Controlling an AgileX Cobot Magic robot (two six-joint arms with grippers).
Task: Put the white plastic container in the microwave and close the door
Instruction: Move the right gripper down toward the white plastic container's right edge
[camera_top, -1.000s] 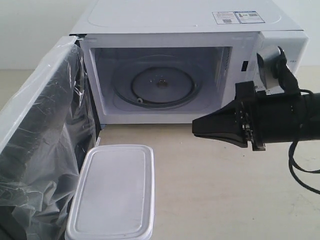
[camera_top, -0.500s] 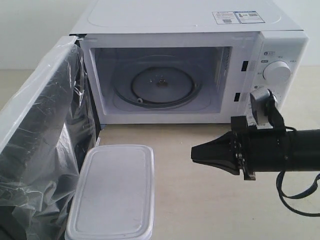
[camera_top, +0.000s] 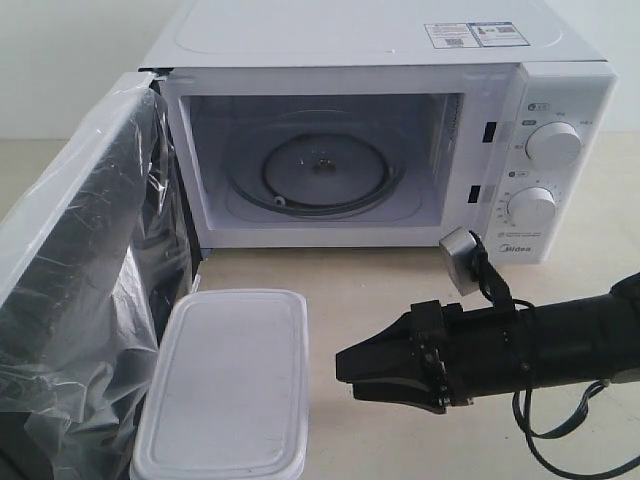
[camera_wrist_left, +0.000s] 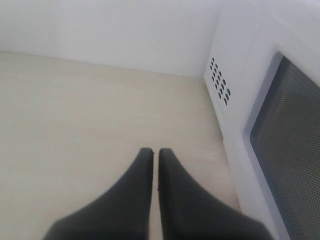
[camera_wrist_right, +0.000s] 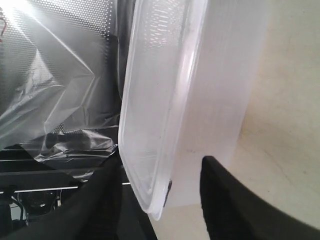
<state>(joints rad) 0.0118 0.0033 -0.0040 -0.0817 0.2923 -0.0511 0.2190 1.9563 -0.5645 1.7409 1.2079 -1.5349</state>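
The white plastic container (camera_top: 228, 385) lies lidded on the table, in front of the microwave (camera_top: 380, 40) and beside its open door (camera_top: 80, 290). Crinkled film covers the door's inner face. Inside the bare cavity sits the glass turntable (camera_top: 322, 172). My right gripper (camera_top: 345, 375) hangs low just right of the container, open, tips pointing at its long side without touching. In the right wrist view the container (camera_wrist_right: 165, 90) fills the space ahead of the right gripper (camera_wrist_right: 161, 161). My left gripper (camera_wrist_left: 155, 151) is shut on nothing, over bare table behind the door's outer window (camera_wrist_left: 292, 150).
Two knobs (camera_top: 553, 143) sit on the microwave's right panel, behind the right arm. The film-covered door (camera_wrist_right: 60, 85) stands close along the container's left side. Vent holes (camera_wrist_left: 220, 80) mark the microwave's side wall. A cable (camera_top: 560, 440) loops under the right arm.
My right gripper has dropped from in front of the knobs and moved left, ending low beside the container. The container, door and microwave have not moved.
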